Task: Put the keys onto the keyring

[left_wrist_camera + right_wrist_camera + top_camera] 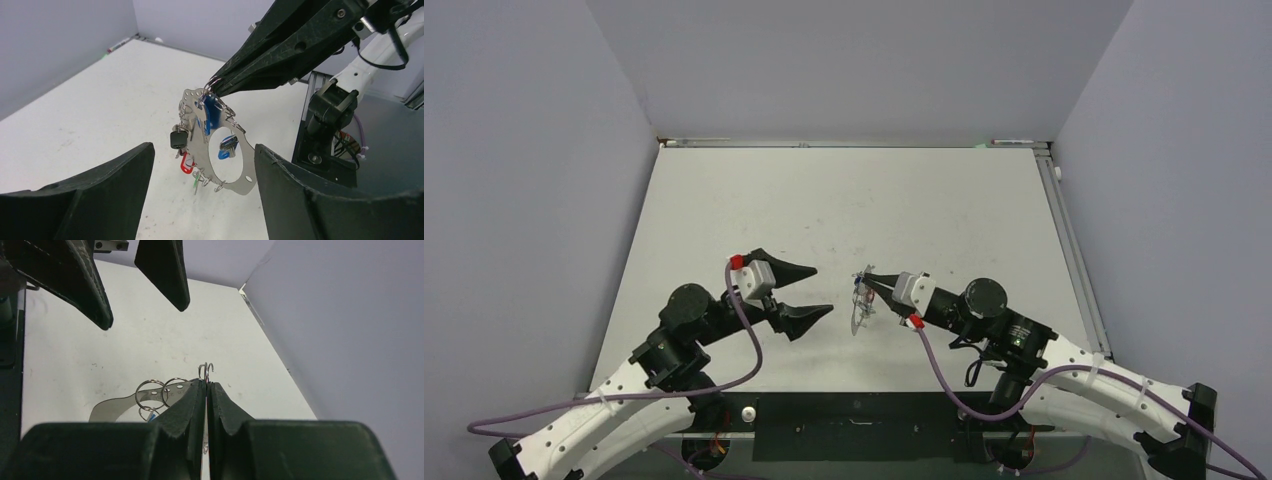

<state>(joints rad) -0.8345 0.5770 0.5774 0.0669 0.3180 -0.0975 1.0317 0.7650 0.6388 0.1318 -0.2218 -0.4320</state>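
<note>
The keyring is a flat silvery plate with a big oval hole and small split rings along its rim. It hangs in the air from my right gripper, which is shut on its top edge. Keys hang from it with black, red, blue and green tags. In the top view the right gripper holds the keyring above the table. My left gripper is open and empty just left of it, with its fingers pointing at the plate and not touching it. The right wrist view shows the shut right gripper, the plate and the left gripper.
The white table has grey walls on three sides. A metal rail runs along its right edge. The arm bases and purple cables are at the near edge.
</note>
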